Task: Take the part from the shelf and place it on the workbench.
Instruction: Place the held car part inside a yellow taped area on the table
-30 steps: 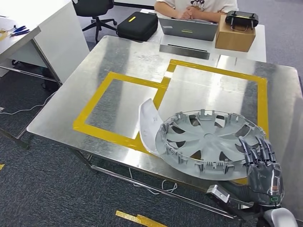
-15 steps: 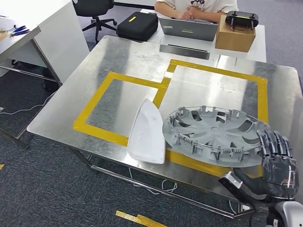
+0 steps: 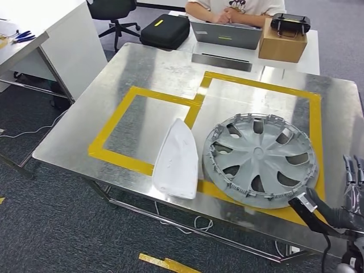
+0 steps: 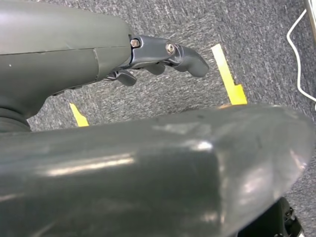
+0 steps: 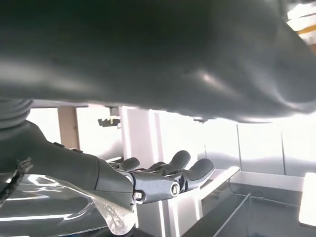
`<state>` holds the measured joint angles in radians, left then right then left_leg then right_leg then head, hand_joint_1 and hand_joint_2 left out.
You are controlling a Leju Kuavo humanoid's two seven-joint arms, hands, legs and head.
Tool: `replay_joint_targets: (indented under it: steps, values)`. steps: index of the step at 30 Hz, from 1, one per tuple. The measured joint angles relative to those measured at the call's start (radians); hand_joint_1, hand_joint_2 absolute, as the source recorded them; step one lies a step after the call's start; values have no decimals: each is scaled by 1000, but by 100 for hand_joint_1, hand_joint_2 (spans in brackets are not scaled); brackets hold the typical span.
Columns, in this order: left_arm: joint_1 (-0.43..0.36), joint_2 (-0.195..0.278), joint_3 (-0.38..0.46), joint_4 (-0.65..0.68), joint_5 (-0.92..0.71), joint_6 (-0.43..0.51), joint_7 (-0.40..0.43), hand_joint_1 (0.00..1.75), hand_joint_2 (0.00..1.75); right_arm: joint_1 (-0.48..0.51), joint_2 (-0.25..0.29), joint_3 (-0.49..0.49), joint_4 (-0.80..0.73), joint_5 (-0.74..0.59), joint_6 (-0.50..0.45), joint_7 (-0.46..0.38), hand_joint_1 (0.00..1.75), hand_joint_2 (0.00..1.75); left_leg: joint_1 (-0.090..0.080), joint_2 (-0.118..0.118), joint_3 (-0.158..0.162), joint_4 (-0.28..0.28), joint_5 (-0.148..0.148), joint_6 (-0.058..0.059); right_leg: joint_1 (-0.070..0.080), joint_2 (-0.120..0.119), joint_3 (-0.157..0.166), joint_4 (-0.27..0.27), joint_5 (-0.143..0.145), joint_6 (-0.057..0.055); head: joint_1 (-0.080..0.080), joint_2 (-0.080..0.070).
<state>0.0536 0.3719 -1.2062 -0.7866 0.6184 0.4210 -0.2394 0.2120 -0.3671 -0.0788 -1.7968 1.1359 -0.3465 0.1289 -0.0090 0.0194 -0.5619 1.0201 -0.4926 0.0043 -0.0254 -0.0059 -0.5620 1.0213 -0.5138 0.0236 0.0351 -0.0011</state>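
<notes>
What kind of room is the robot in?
Probably an office turned into a robot test workshop. A metal workbench marked with yellow tape holds a car hubcap, and behind it a person sits at a laptop near a desk chair.

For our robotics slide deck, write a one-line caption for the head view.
Grey wheel cover lying flat beside a white part on the yellow-taped steel workbench, right robot hand open alongside.

1. The head view is bright and evenly lit from above; the steel table [image 3: 141,68] shows soft streaked glare towards its far edge.
2. Shadows under things on the table are faint and short.
3. The right wrist view is blown out white behind the dark robot hand [image 5: 164,177].
4. Both wrist views are blurred close up.
</notes>
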Motion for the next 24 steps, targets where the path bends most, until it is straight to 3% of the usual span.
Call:
replay_joint_targets:
  steps: [13,24]
  values:
    - [3,0,5,0,-1,6,0,0,0,-10,-6,-30,26,9,-2,-5,0,0,0,0,0,0,0,0,0,0,0,0,0,1,0,0]
    - [17,0,25,-11,1,20,0,0,0,0,49,8,-81,-8,-49,-21,0,0,0,0,0,0,0,0,0,0,0,0,-1,1,0,0]
